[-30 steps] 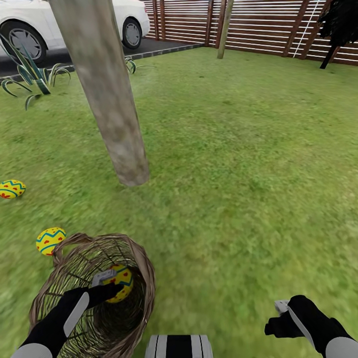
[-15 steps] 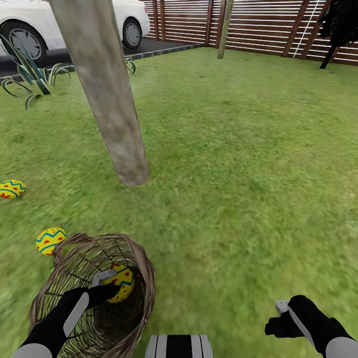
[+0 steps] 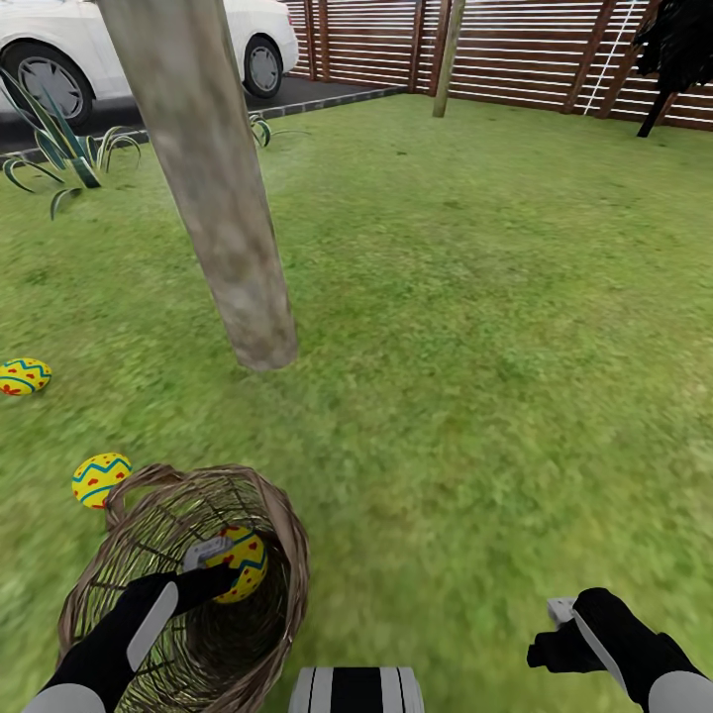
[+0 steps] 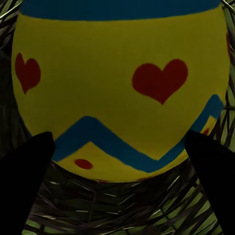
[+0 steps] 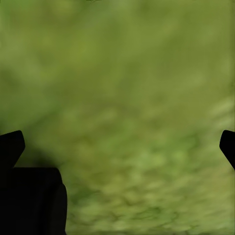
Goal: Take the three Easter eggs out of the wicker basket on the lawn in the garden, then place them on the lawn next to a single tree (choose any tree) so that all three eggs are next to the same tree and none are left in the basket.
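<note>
Green, mottled lawn (image 3: 475, 327) stretched away toward a brown slat fence (image 3: 515, 50) at twelve o'clock, with a white car (image 3: 59, 50) parked on a dark drive at eleven o'clock and a spiky plant (image 3: 54, 149) before it. A bare grey-brown tree trunk (image 3: 213, 188) rose from the grass at about eleven o'clock from the robot, and a thinner trunk (image 3: 448, 54) stood near the fence.

At seven o'clock, close to the robot, sat the wicker basket (image 3: 119, 555). One Easter egg (image 3: 240, 562) lay inside it, against the wall at the basket's two o'clock. The left gripper (image 3: 213, 569) reached down into the basket, its dark fingers (image 4: 27, 171) spread to either side of that egg (image 4: 122, 88) in the left wrist view. Whether they pressed on it could not be told.

A second egg (image 3: 99, 479) rested on the grass just beside the basket's rim at its eleven o'clock, and a third egg (image 3: 24, 376) lay farther out at nine o'clock, well apart from the trunk.

The right gripper (image 3: 555, 634) hung over bare grass at five o'clock, its fingers (image 5: 12, 147) wide apart with nothing but lawn (image 5: 127, 107) between them.
</note>
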Available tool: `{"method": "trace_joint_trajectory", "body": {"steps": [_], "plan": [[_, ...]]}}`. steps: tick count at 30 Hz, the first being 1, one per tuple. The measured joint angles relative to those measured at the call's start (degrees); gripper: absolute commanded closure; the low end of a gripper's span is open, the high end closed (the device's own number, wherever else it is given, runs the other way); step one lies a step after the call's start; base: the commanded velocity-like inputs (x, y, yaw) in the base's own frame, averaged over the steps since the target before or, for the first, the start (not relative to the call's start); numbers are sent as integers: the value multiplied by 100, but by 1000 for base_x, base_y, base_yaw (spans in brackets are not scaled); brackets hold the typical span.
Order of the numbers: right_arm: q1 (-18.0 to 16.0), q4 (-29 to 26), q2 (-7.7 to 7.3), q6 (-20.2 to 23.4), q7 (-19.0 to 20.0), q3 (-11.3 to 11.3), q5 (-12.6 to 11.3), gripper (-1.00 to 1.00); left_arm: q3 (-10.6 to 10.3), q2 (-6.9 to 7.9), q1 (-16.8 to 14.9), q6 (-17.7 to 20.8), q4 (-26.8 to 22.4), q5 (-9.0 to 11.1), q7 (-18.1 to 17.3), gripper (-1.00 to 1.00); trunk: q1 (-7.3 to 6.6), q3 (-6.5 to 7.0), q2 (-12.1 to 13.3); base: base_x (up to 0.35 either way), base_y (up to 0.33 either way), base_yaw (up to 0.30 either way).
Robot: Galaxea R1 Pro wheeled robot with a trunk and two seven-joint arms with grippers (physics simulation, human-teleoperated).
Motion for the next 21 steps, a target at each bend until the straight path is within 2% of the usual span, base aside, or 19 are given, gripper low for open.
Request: {"method": "trace_joint_trajectory", "body": {"steps": [5,6,11,17,21], "plan": [[0,0,0,2,0,-4,0,-100,7,-37,-5,-3,-3,-100,14,100,-1,0,-1,0,0,0],[0,0,-2,4,0,-5,1,-100,-5,-44,2,0,10,-15,3,100,-2,21,2,0,0,0],[0,0,0,5,0,-5,0,-100,-14,-100,4,8,29,-10,27,100,-9,88,6,-1,0,0],[0,0,0,6,0,-3,0,-100,-15,-215,3,0,63,-9,44,100,-6,88,6,-265,0,0],[0,0,0,6,0,2,-1,-100,-15,-216,6,0,61,-3,16,100,-9,88,6,-35,0,0]]}}
